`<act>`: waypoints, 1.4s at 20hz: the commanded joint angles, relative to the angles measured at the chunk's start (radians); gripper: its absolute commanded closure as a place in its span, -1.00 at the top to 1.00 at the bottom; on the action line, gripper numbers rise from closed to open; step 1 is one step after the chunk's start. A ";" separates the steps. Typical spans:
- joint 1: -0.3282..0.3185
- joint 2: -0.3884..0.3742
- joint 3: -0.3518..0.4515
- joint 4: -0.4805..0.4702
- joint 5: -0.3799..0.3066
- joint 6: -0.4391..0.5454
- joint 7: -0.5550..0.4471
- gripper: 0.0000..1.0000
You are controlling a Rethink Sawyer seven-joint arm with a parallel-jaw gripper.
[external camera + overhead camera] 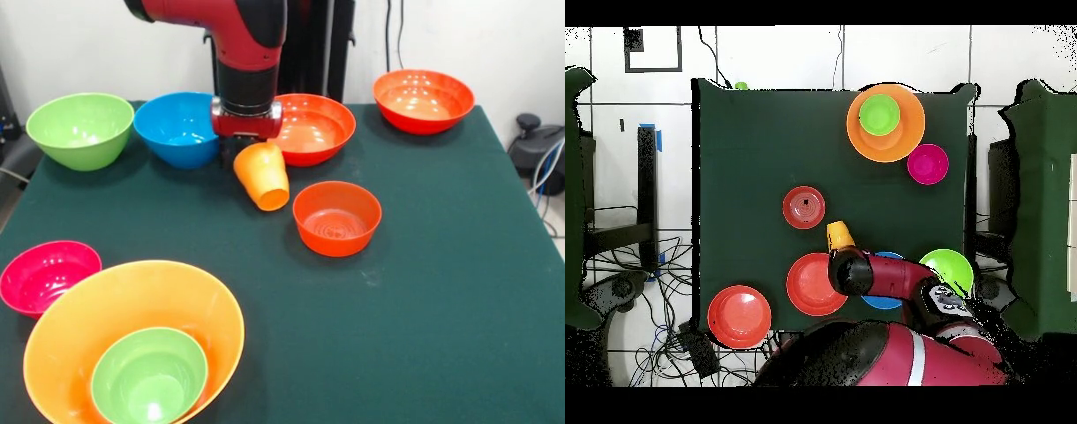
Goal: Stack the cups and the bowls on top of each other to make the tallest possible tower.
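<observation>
My gripper [249, 152] hangs over the far middle of the table, open beside the orange cup [262, 177]. The cup is tilted with its mouth toward the camera, lying on the cloth; it also shows in the overhead view [839, 236]. The largest orange bowl [79, 309] stands at the front left with the small green bowl [150, 378] nested inside it. The small red-orange bowl [336, 217] sits upright just right of the cup. The green cup does not show in the front view.
A pink bowl [48, 276] sits beside the orange bowl. A large green bowl [80, 130], a blue bowl [179, 128] and a red-orange bowl [309, 128] line the far side behind the gripper. Another red-orange bowl [423, 100] stands at the far right corner.
</observation>
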 commanded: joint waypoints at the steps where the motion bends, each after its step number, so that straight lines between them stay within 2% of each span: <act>1: 0.001 -0.028 0.054 -0.084 -0.035 0.049 0.044 1.00; 2: -0.008 -0.030 0.063 -0.081 -0.032 0.048 0.044 1.00; 3: -0.013 -0.032 0.068 -0.077 -0.035 0.043 0.043 -1.00; 13: -0.037 -0.043 0.110 -0.072 -0.023 0.062 0.036 -1.00; 22: -0.043 -0.106 0.146 -0.066 -0.001 0.134 0.020 -1.00; 23: -0.044 -0.106 0.150 -0.070 0.006 0.154 0.021 1.00; 28: -0.099 -0.105 0.211 -0.045 0.017 0.170 0.004 1.00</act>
